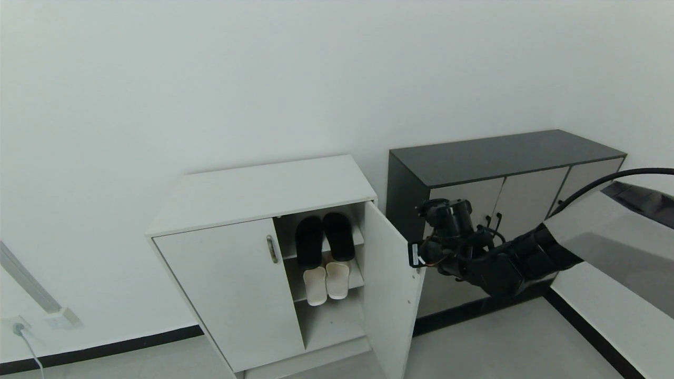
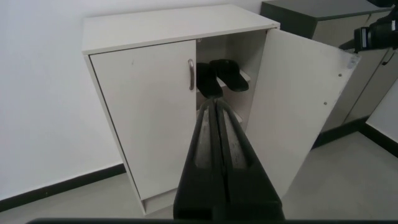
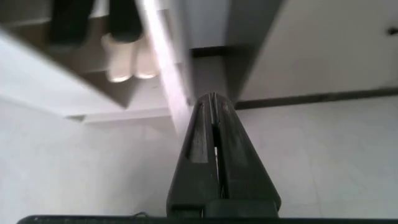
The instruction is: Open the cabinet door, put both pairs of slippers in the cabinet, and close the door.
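The white cabinet (image 1: 263, 192) stands against the wall with its left door (image 1: 231, 289) closed and its right door (image 1: 389, 279) swung open. Inside, black slippers (image 1: 324, 239) lie on the upper shelf and white slippers (image 1: 326, 281) on the shelf below. My right gripper (image 1: 416, 255) is shut at the outer side of the open door, by its free edge. In the right wrist view its fingertips (image 3: 213, 102) are pressed together just short of the door edge (image 3: 165, 56). My left gripper (image 2: 214, 106) is shut on nothing, some way in front of the cabinet and pointing at the black slippers (image 2: 224, 71).
A dark cabinet (image 1: 500, 158) with grey doors stands right of the white one, just behind my right arm. A white wall (image 1: 605, 295) runs along the right. A wall socket with a cable (image 1: 18, 326) sits low at the left. Bare floor lies before the cabinet.
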Controlling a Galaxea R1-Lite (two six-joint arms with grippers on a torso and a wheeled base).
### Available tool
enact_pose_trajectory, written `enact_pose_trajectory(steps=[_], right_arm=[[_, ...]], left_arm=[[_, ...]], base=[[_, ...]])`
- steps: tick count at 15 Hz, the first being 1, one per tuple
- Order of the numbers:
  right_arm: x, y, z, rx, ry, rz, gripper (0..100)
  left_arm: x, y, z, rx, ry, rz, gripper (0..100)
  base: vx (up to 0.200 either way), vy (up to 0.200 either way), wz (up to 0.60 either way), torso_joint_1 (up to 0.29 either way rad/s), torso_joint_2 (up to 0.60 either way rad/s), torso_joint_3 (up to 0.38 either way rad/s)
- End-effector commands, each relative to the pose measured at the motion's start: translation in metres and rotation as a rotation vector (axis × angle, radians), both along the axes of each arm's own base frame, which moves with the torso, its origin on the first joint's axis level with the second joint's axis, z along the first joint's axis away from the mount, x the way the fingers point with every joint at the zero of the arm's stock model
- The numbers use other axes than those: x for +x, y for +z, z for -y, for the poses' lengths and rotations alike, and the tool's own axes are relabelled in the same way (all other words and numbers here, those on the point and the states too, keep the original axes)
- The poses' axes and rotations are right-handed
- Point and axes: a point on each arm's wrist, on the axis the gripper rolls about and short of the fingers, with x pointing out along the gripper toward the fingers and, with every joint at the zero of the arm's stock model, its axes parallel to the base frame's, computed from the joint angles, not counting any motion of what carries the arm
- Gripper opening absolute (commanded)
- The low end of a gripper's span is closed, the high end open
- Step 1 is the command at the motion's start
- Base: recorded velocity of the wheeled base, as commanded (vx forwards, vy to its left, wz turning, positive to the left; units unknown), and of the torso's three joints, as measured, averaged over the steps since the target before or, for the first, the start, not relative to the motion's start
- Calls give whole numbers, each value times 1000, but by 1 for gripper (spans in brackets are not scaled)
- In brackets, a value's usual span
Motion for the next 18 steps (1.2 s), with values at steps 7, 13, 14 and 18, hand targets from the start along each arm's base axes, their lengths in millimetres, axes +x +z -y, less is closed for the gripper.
enact_pose_trajectory(steps=[7,13,14,18], right_arm=[[-70,16,-38,7,213,68,0],[-82,16,-42,1,251,85,0],[-83,15,-42,0,254,84,0],[-83,15,-40,12,282,71,0]], left_arm=[[0,0,0,0,0,-1,0],[0,0,0,0,0,-1,0],[0,0,0,0,0,-1,0],[0,0,0,0,0,-1,0]], base=[[0,0,0,0,0,0],[0,0,200,1,2,2],[0,0,600,-7,-2,-7],[0,0,600,6,4,2]])
